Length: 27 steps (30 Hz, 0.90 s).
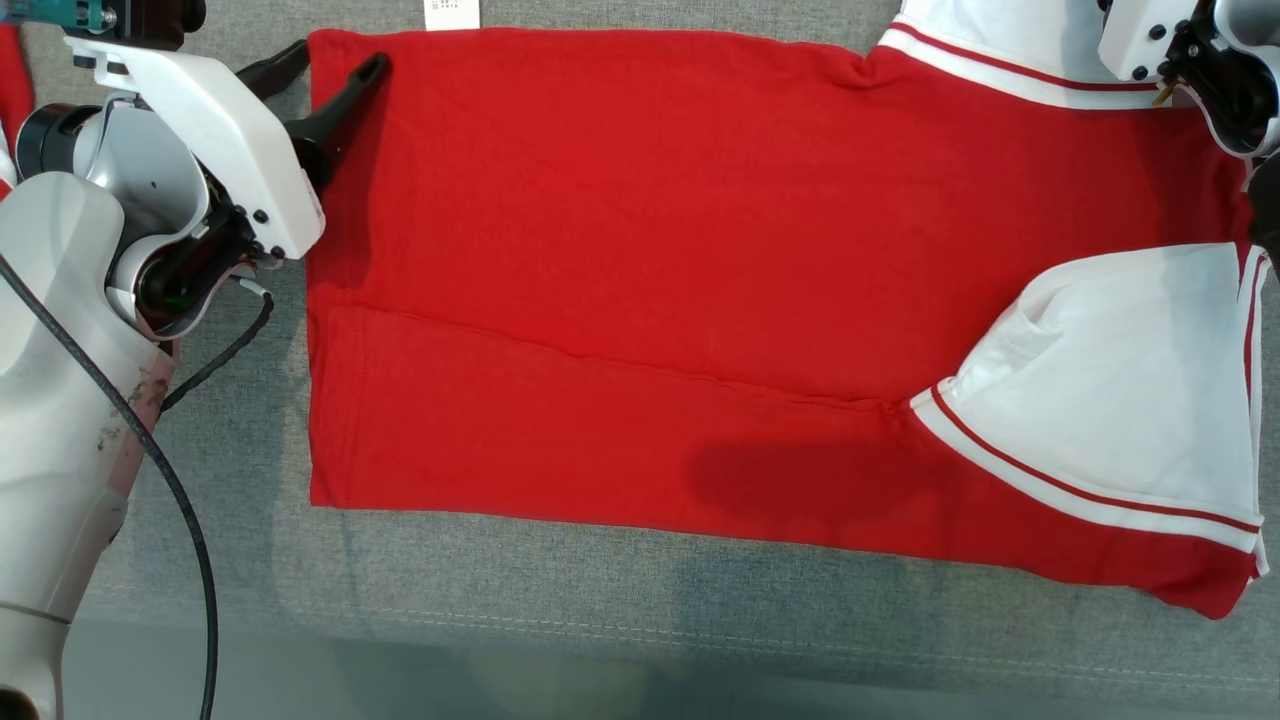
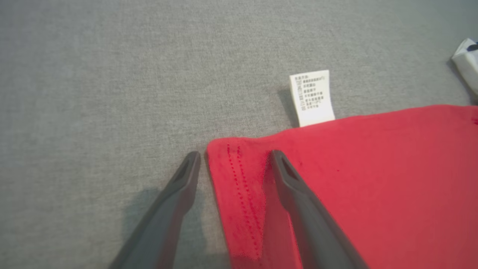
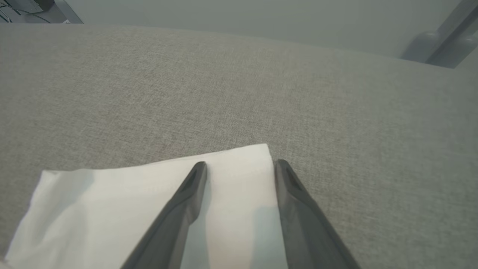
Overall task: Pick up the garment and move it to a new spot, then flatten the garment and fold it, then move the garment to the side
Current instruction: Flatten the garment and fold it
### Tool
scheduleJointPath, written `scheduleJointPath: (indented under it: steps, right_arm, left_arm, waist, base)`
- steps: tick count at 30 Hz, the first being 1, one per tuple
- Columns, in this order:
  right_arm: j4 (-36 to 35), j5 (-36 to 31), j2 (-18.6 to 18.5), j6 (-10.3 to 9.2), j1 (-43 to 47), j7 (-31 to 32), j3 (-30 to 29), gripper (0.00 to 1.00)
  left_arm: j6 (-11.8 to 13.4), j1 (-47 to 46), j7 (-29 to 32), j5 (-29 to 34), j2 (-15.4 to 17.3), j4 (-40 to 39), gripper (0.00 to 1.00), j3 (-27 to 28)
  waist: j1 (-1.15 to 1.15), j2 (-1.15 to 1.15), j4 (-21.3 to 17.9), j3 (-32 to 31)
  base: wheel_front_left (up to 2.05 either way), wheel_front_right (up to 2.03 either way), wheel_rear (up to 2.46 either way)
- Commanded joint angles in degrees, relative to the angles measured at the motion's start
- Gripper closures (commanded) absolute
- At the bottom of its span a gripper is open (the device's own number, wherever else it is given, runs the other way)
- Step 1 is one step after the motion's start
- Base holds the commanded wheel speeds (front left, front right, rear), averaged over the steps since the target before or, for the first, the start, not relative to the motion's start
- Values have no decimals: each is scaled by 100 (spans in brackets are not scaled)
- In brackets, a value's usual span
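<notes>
red t-shirt point(image 1: 640, 280) with white sleeves lay spread flat on the grey woven surface point(image 1: 560, 590), its hem toward the robot's left and its sleeves toward the right. the left gripper point(image 2: 234, 155) stood released and empty at the far hem corner, one finger over red cloth and the other over bare grey, near the white care label point(image 2: 312, 98). the right gripper point(image 3: 241, 164) was likewise spread wide, holding nothing, its fingers straddling a corner of the far white sleeve point(image 3: 112, 209).

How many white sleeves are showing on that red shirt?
2. The far sleeve lies at the head view's upper right; the near sleeve is folded inward over the red shirt, lower right.
</notes>
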Motion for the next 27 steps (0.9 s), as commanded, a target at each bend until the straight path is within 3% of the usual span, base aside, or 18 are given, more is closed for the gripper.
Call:
scheduleJointPath:
  steps: [1,2,3,4,10,15,27]
  right_arm:
    - [-69,44,100,-17,19,-57,41,51]
    - [-24,67,105,-17,11,-90,64,65]
    - [17,102,109,-17,4,-142,69,98]
    - [56,146,115,-17,4,-203,65,100]
    - [49,432,25,-17,133,-626,154,100]
    - [-389,968,-206,-17,402,-706,350,100]
    - [-2522,2348,-1614,-17,1251,-483,1341,100]
  left_arm:
    - [-41,-138,40,-32,276,-22,55,133]
    - [-41,-155,22,-56,272,31,73,110]
    - [-41,-171,11,-85,266,76,100,86]
    - [-41,-185,10,-116,260,112,100,51]
    - [-41,-256,-327,-184,283,268,100,-68]
    - [-41,-256,-446,-343,382,285,100,-152]
    - [-41,-39,-471,-860,781,-27,100,-255]
  waist:
    - [0,0,-1,-4]
    - [0,0,-1,-10]
    - [0,0,-4,-14]
    - [0,0,-7,-20]
    - [0,0,-28,-100]
    - [0,0,-84,-200]
    - [0,0,-251,-537]
  base:
    - [0,0,0]
    - [0,0,0]
    - [0,0,0]
    - [0,0,0]
    - [0,0,0]
    - [0,0,0]
    - [0,0,0]
